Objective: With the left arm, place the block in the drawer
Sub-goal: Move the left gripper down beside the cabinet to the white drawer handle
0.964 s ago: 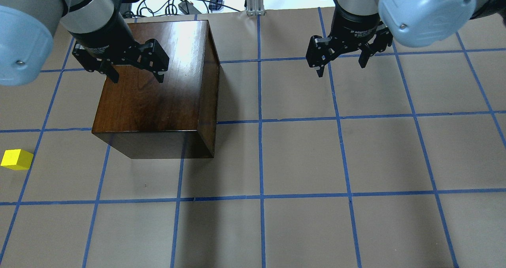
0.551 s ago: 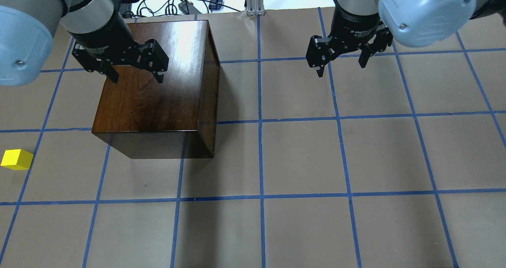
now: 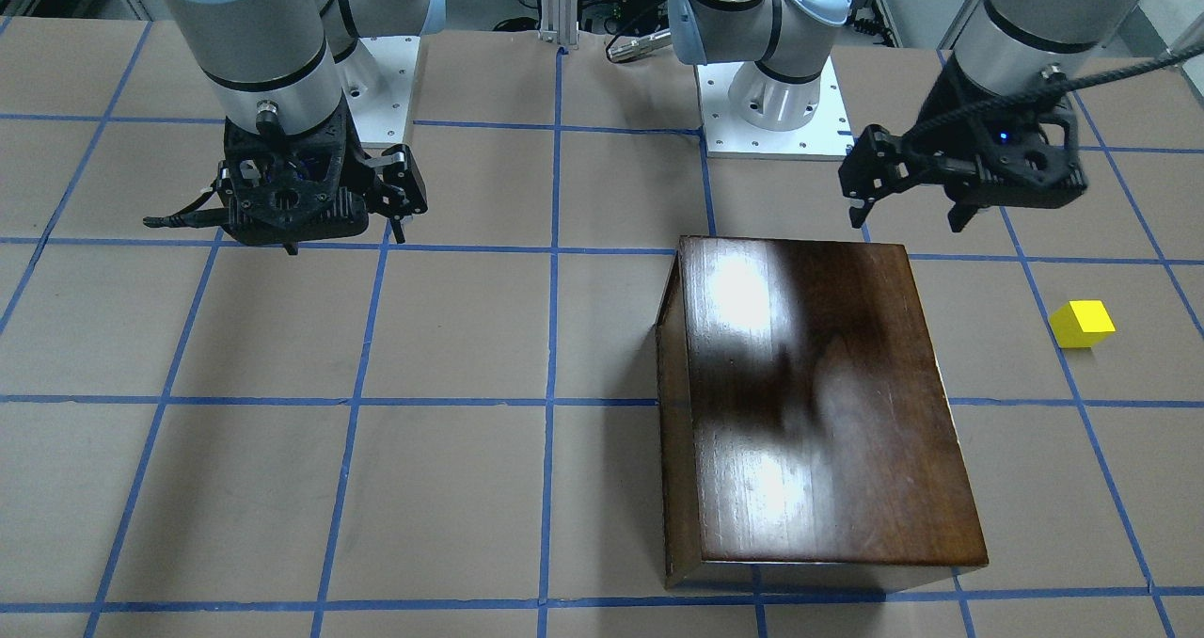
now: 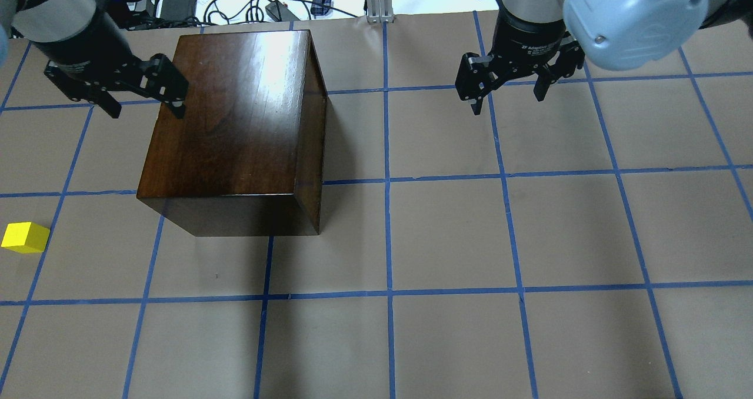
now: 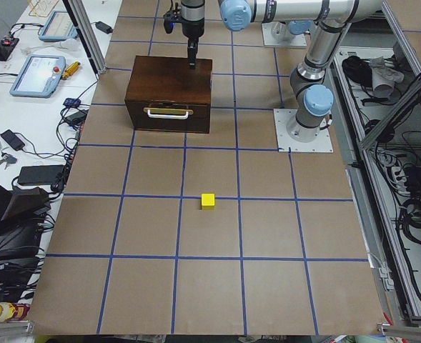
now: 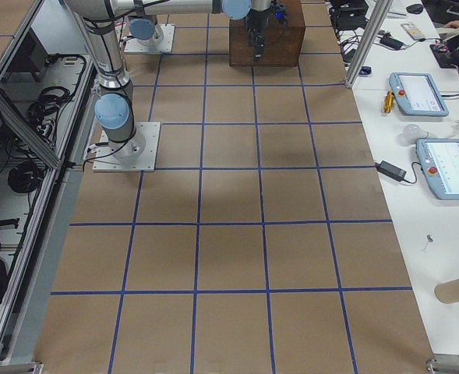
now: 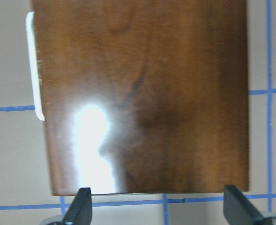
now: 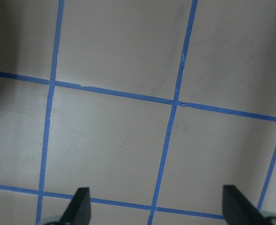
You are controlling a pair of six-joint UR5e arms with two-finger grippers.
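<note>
L pincer (image 4: 147,112) wide open, empty, above cabinet (image 4: 235,122) edge. Block (image 4: 25,238) on desk, well apart from cabinet, drawer-front side. R pincer (image 4: 507,102) open, empty.

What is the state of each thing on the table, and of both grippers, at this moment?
Block: lying on the table, apart from the cabinet, not held.
Drawer: shut.
Cabinet: upright on the table.
Left gripper: open, empty, raised by the cabinet.
Right gripper: open, empty, raised over bare table.
</note>
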